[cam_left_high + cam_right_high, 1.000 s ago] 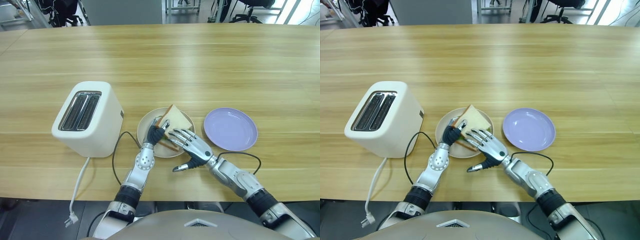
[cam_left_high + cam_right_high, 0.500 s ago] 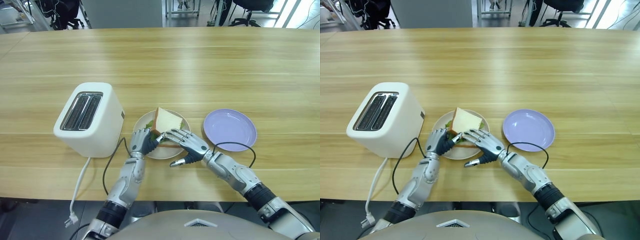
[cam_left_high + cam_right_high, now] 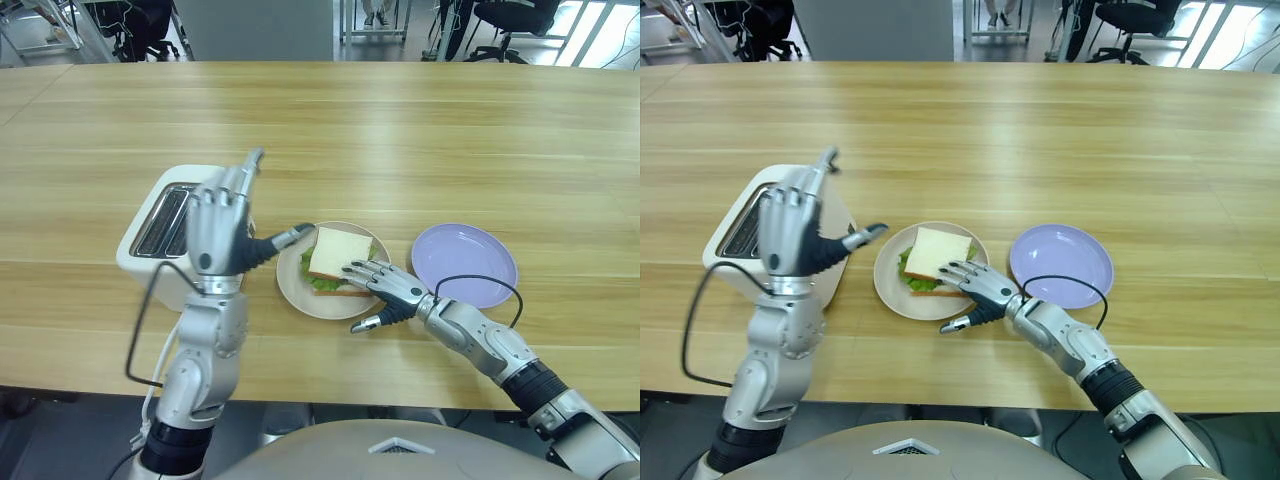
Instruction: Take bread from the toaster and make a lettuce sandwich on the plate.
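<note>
Sandwich (image 3: 337,262) apparently complete on plate (image 3: 298,293), right hand (image 3: 393,290) spread flat atop it, left hand (image 3: 222,230) aloft, empty, spread open; next, lift off gently.

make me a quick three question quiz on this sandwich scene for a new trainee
1. True or false: the bread-and-lettuce sandwich lies on the round beige plate.
2. Which hand rests on the sandwich? A: left hand. B: right hand. C: both.
3. Which appliance does the raised left hand partly hide?
Key: 1 true; 2 B; 3 the white two-slot toaster.
</note>
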Action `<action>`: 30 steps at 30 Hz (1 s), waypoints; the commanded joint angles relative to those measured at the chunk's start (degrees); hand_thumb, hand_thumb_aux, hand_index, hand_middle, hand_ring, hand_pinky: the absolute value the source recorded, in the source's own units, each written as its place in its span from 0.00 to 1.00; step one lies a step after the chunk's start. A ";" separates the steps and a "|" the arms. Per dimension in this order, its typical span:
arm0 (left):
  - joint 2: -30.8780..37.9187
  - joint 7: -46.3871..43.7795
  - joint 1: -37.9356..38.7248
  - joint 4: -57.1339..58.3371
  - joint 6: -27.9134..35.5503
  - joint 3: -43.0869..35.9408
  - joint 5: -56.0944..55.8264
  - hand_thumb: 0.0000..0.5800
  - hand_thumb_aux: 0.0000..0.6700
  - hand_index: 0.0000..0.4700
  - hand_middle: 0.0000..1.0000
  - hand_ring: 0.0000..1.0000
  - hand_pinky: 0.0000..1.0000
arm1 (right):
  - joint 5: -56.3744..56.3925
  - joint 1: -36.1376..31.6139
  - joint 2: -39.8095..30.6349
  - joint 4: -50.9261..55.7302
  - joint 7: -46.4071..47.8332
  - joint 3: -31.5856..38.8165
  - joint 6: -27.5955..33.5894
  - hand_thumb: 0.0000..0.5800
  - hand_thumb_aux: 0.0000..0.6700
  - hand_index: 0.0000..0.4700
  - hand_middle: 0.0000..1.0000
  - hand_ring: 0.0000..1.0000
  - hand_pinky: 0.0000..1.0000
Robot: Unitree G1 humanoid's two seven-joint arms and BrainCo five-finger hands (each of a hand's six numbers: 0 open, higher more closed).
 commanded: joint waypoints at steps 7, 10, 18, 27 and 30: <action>-0.95 -4.19 4.41 4.18 -17.91 2.86 -22.37 1.00 1.00 0.98 0.70 0.70 0.70 | 34.10 4.95 5.48 -10.43 1.49 -14.11 -8.83 1.00 1.00 0.98 0.00 0.00 0.00; 0.58 -6.81 5.95 3.96 -21.84 2.56 -23.91 1.00 1.00 0.98 1.00 1.00 1.00 | 41.71 6.66 4.45 -13.15 8.09 -13.91 -8.38 1.00 1.00 0.98 0.00 0.00 0.00; 11.84 -20.63 14.49 7.58 -32.90 -0.52 -28.71 1.00 1.00 0.98 1.00 1.00 1.00 | 41.76 13.85 -3.00 -16.65 20.38 -12.18 -11.05 1.00 1.00 0.98 1.00 1.00 1.00; 18.06 -29.25 16.03 20.89 -30.68 -8.83 -13.27 1.00 1.00 0.98 1.00 1.00 1.00 | 14.42 17.49 -8.73 -7.87 17.22 -6.73 -14.21 1.00 1.00 0.98 1.00 1.00 1.00; 17.44 -27.36 13.12 25.97 -28.39 -11.35 -5.38 1.00 1.00 0.98 1.00 1.00 1.00 | 7.64 16.09 -7.78 -5.21 13.11 -5.68 -12.95 1.00 1.00 0.98 1.00 1.00 1.00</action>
